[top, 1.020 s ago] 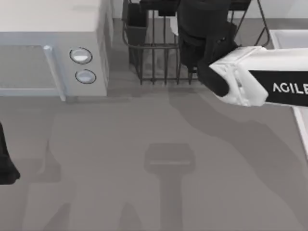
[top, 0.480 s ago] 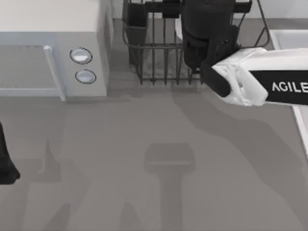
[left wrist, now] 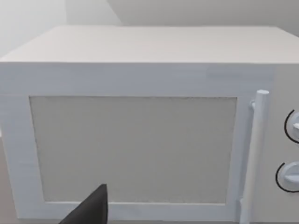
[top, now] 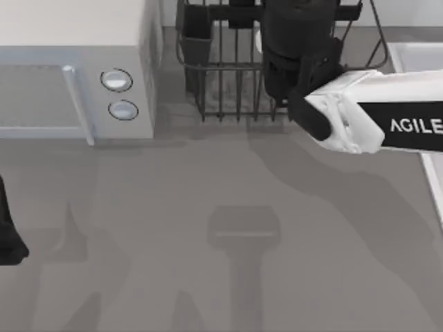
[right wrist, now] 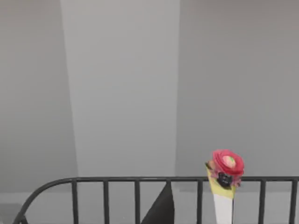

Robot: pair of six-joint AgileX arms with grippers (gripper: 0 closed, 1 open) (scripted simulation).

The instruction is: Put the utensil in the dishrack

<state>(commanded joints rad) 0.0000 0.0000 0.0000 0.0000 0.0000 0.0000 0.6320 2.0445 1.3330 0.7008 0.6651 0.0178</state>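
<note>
The dishrack (top: 221,90) is a dark wire basket at the table's back middle, with a dark rectangular cup (top: 197,38) at its left corner. My right gripper (top: 277,48) hangs over the rack's right half. It has let go of the utensil (right wrist: 224,186), which has a red flower-shaped head, a yellow neck and a white handle. The utensil stands upright just above the rack's rim (right wrist: 117,179), beside one dark fingertip (right wrist: 161,210). A white bit of the utensil (top: 257,41) peeks out left of the gripper. My left gripper (top: 5,238) is parked at the table's left edge.
A white microwave (top: 76,62) with two round knobs and a bar handle stands at the back left, close to the rack. A white basin edge (top: 415,52) lies at the back right. Open grey tabletop (top: 228,242) spreads in front.
My right arm shifted slightly to the right over the dishrack, carrying the utensil, then held still. The left arm has not moved.
</note>
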